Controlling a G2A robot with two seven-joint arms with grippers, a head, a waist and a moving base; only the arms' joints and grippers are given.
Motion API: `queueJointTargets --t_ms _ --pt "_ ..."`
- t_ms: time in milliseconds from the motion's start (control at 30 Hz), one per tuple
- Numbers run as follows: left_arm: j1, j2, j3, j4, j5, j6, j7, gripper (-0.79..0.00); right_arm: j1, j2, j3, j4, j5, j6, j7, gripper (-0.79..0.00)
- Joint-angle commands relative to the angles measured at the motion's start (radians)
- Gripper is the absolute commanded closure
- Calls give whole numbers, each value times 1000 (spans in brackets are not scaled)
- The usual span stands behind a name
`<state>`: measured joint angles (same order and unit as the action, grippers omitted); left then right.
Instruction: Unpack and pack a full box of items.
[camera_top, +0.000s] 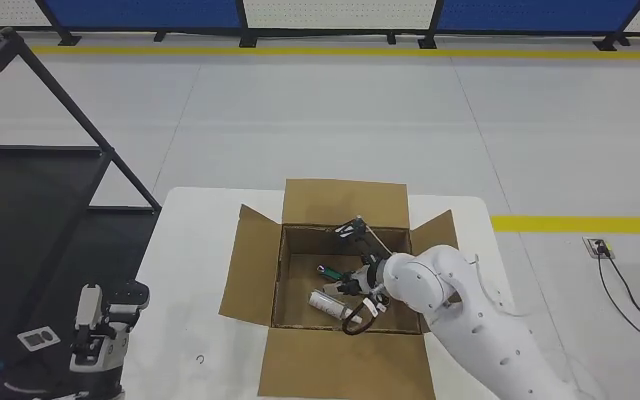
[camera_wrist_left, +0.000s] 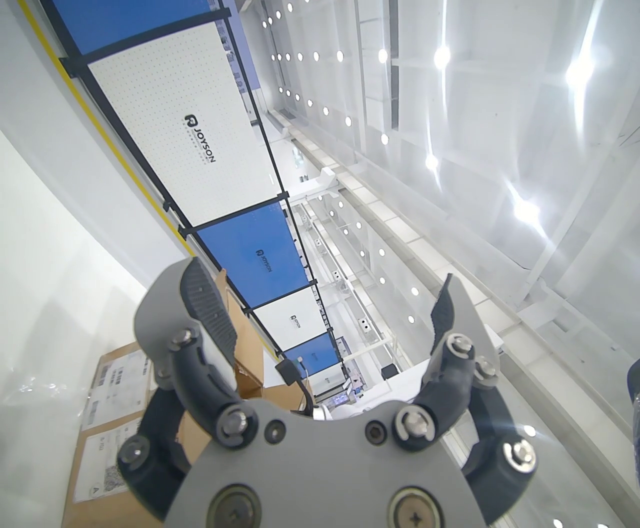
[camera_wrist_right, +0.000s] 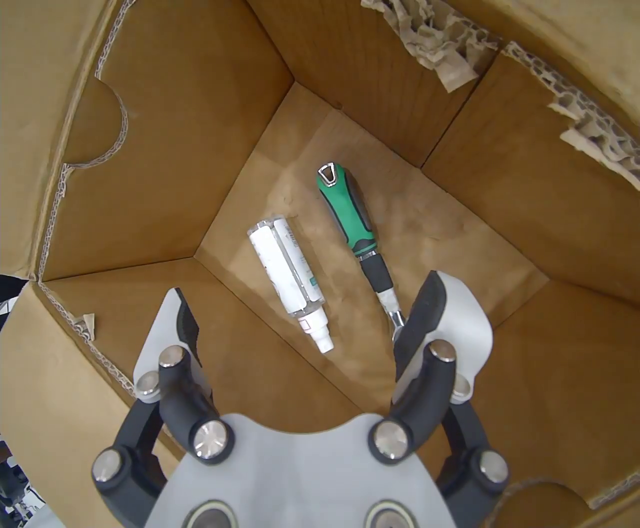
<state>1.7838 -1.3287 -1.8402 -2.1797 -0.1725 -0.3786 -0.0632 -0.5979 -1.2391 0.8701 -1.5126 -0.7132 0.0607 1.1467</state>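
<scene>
Right wrist view: bottle (camera_wrist_right: 290, 280) lies beneath spread right hand (camera_wrist_right: 305, 295)

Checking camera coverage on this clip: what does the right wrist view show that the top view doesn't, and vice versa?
Right wrist view: that the right claw is open and empty, plus torn corrugated edges. Top view: the white table and the four spread flaps. Both: the cardboard box with a white spray bottle and a green-handled ratchet driver lying on its floor.
</scene>
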Motion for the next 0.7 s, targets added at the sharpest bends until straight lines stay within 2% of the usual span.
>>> queueJointTargets --t_ms 0,100,167,333,567,633,667 --pt "0 0 0 0 0 0 0 -785 0 0 0 0 0 0 0 -785" --pt "0 0 0 0 0 0 0 -785 -8 -2 -11 0 -8 -15 -22 -785" --pt "0 0 0 0 0 0 0 -785 11 -9 -51 19 -77 -3 -7 -785" --pt "0 0 0 0 0 0 0 -785 102 -44 -179 112 -246 51 90 -785" --pt "0 0 0 0 0 0 0 -785 196 -95 -253 295 -226 -51 117 -785" --pt "0 0 0 0 0 0 0 -785 209 -106 -267 329 -224 -73 113 -643" --pt "0 0 0 0 0 0 0 -785 215 -111 -274 346 -225 -82 112 -514"
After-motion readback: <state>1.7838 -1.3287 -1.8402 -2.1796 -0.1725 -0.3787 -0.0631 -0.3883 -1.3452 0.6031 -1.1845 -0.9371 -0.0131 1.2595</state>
